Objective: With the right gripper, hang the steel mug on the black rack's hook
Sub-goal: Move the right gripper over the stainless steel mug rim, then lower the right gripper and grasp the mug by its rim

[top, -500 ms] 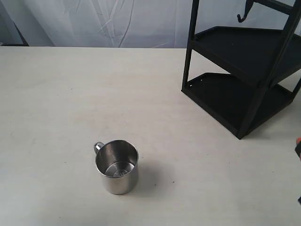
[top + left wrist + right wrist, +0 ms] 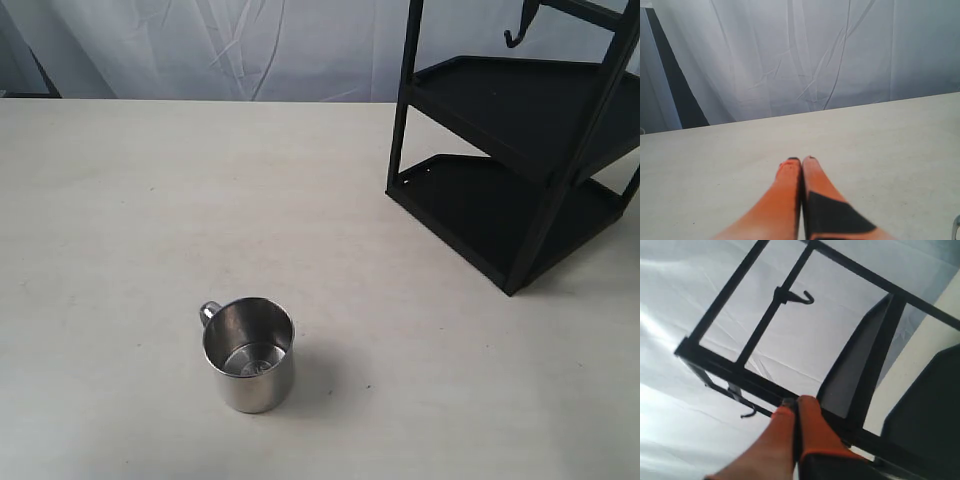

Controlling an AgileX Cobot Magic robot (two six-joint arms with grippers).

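Note:
The steel mug (image 2: 249, 353) stands upright on the table near the front, its handle turned to the back left. The black rack (image 2: 520, 150) stands at the back right, with a hook (image 2: 513, 39) showing near its top. Neither arm appears in the exterior view. My right gripper (image 2: 794, 402) is shut with nothing between its orange pads, and its wrist view faces the black rack (image 2: 860, 365), where two hooks (image 2: 806, 297) (image 2: 748, 412) show on its bars. My left gripper (image 2: 801, 160) is shut and empty above the bare table. A sliver of the mug (image 2: 956, 227) shows at that view's edge.
The pale table (image 2: 150, 220) stretches between mug and rack. A white curtain (image 2: 250, 50) hangs along the back edge. The rack's slanted shelves (image 2: 500, 100) jut toward the table's middle.
A small orange bit of the right gripper at the exterior view's right edge has gone out of view. Mug and rack have not moved.

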